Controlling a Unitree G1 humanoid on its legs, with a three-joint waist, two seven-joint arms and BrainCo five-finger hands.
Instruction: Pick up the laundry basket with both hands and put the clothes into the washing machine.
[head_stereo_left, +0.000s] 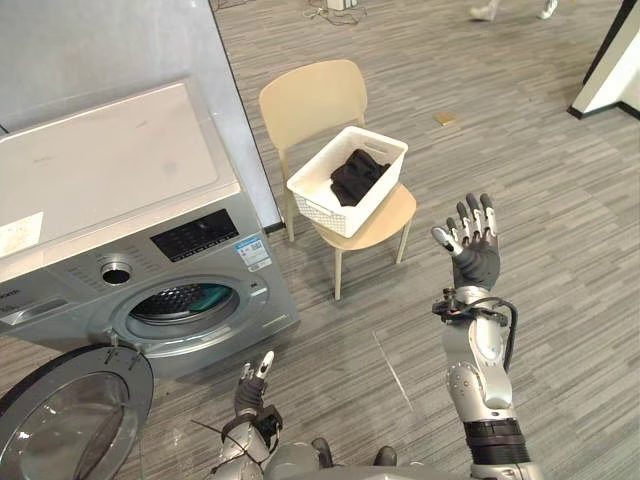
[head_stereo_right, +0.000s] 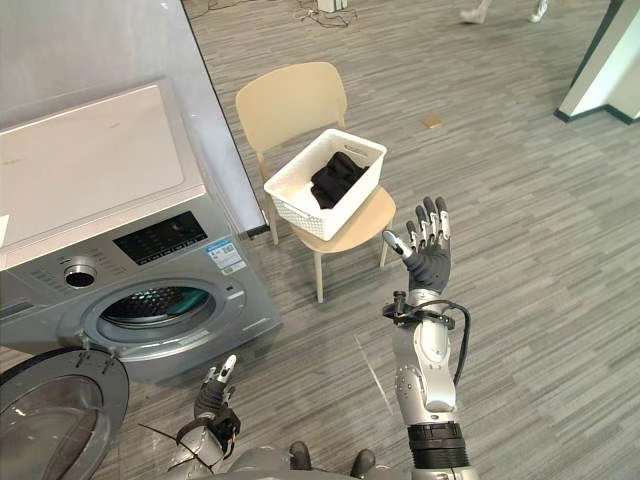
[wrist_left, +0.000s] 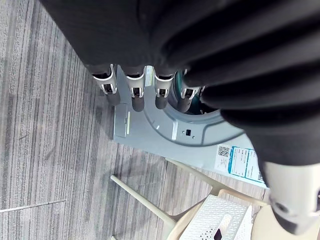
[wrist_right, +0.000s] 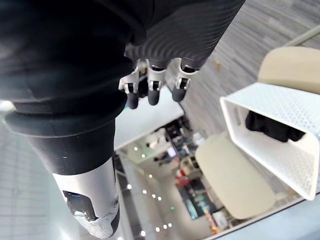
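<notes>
A: White perforated plastic forms the laundry basket (head_stereo_left: 322, 207), which is seen on the seat of the chair (head_stereo_left: 312, 97), with dark clothes (head_stereo_left: 358, 176) heaped inside. How is it expected to handle?

B: It is judged light and fairly stiff, though some flex in the walls is likely. The rim at the two short ends is best taken, one end per robot hand.

A: And the robot hands?

B: The right robot hand (head_stereo_left: 478, 255) is raised in front of the chair, fingers spread, nothing gripped. The left robot hand (head_stereo_left: 252, 385) is seen low, well apart from the chair, fingers straight and empty.
</notes>
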